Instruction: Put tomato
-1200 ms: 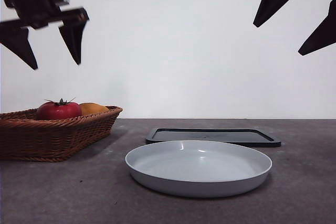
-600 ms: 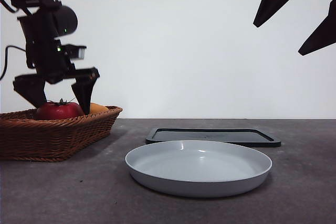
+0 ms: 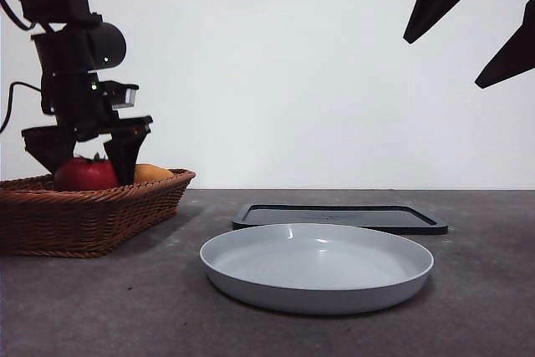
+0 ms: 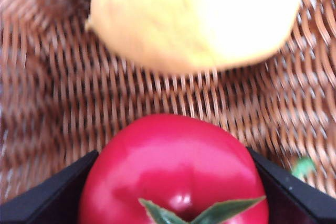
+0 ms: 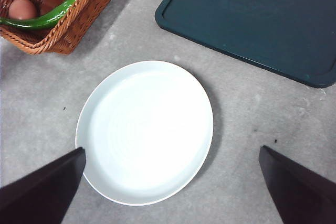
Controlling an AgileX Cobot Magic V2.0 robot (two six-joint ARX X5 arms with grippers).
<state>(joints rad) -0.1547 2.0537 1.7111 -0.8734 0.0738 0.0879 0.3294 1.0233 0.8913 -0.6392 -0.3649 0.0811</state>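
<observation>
The tomato [image 4: 173, 174] lies in the wicker basket [image 3: 84, 211], with the left tool [image 3: 88, 160] closed around it, a jaw on each side, now pinching. The glossy skin may slip, or a jaw may nudge the orange fruit [image 4: 197, 17] just beside it. The basket rim is low; the white plate [image 3: 316, 269] sits open nearby. The right tool [image 5: 170, 179] waits high, open.

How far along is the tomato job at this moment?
Early. Done: the left claw is down in the basket, its jaws on either side of the tomato. In hand: the grasp; the jaws look closed on the tomato, beside the orange fruit. Left: lifting and placing it, perhaps on the bare plate. The right claw waits above the plate.
</observation>
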